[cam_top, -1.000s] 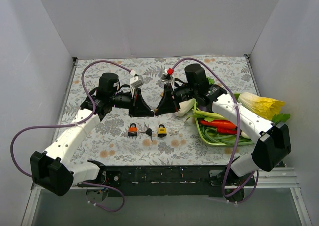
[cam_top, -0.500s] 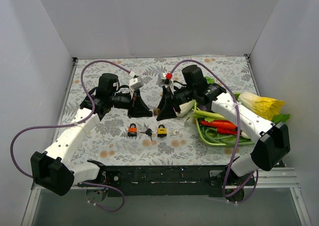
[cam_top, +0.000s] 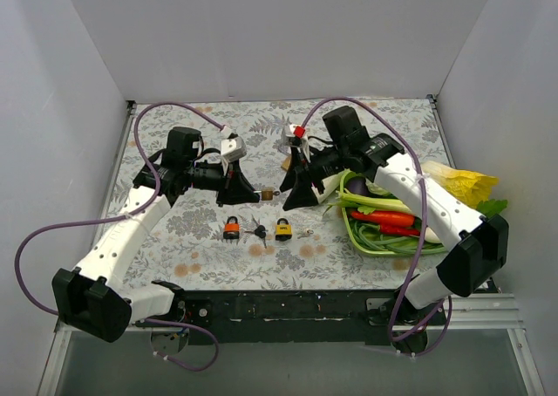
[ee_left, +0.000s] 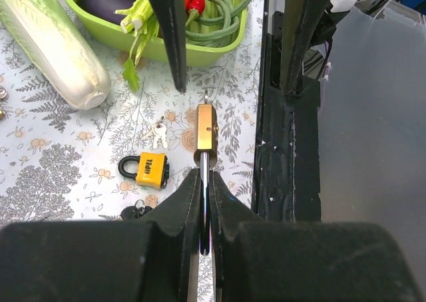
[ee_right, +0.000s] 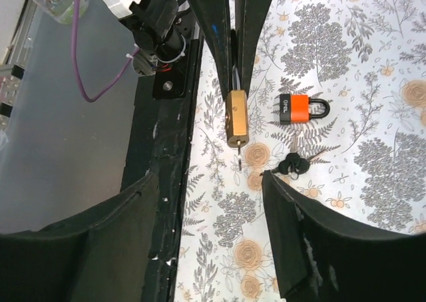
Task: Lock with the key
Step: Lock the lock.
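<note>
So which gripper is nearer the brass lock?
Left. The left gripper is shut on the shackle of the brass lock, holding it in the air. The right gripper is open, facing the lock's other end, just short of it and not touching.

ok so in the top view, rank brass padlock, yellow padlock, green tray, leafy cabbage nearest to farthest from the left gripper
1. brass padlock, clamped in the left gripper
2. yellow padlock, toward the near edge, slightly right
3. green tray, off to the right
4. leafy cabbage, far right edge
</note>
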Robot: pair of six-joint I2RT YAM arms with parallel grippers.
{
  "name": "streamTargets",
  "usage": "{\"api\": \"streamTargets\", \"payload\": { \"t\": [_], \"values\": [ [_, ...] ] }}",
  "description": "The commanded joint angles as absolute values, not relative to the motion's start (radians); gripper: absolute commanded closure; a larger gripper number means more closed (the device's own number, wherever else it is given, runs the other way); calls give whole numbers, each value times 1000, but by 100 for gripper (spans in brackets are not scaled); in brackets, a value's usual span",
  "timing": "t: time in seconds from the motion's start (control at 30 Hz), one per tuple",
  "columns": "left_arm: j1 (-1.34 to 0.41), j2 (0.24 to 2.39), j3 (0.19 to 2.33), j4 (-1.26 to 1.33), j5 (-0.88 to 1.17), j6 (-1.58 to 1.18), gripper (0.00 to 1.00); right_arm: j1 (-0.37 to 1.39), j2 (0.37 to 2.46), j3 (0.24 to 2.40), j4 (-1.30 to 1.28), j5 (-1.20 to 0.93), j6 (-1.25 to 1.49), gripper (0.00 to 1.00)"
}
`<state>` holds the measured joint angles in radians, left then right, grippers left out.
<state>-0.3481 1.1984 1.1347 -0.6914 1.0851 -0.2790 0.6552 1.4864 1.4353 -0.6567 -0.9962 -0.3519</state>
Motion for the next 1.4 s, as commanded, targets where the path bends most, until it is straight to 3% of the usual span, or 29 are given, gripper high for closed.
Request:
{"api": "streamTargets", "payload": {
  "t": [0.0, 0.13, 0.23, 0.3, 0.47, 0.57, 0.67, 0.7, 0.73, 0.83, 0.87, 1.07, 1.17, 1.37],
  "values": [
    [-348, 1201, 1183, -709, 1120, -245, 100, 686, 1514, 1503, -641, -968, -350, 25],
    [-356, 1210, 1196, -713, 1129, -239, 100, 722, 1542, 1525, -627, -943, -342, 21],
    [-368, 1216, 1203, -716, 1131, -242, 100, 744, 1555, 1525, -612, -940, -333, 26],
    [-373, 1223, 1210, -730, 1128, -236, 100, 756, 1563, 1525, -598, -942, -327, 40],
    [-390, 1246, 1233, -828, 1126, -175, 100, 765, 1569, 1525, -586, -930, -319, 62],
    [-390, 1250, 1239, -841, 1114, -187, 100, 767, 1571, 1520, -589, -930, -324, 97],
    [-387, 1243, 1226, -769, 1057, -271, 100, 767, 1559, 1502, -566, -913, -318, 99],
    [-382, 1232, 1217, -726, 1028, -320, 96, 764, 1552, 1493, -543, -885, -301, 99],
    [-353, 1226, 1207, -683, 975, -451, 79, 761, 1543, 1480, -516, -871, -284, 99],
    [-231, 1220, 1183, -531, 948, -730, 48, 729, 1491, 1399, -352, -793, -163, 99],
    [-197, 1220, 1184, -464, 925, -832, 33, 720, 1459, 1378, -301, -761, -116, 99],
    [-112, 1220, 1204, -336, 819, -1370, 27, 653, 1408, 1313, -77, -528, -8, 99],
    [-112, 1175, 1097, -180, 790, -1616, 15, 687, 1440, 1351, -43, -330, 38, 99],
    [-124, 1161, 1005, -66, 703, -1792, 11, 759, 1523, 1430, -32, -227, 110, 99]
  ]
}}
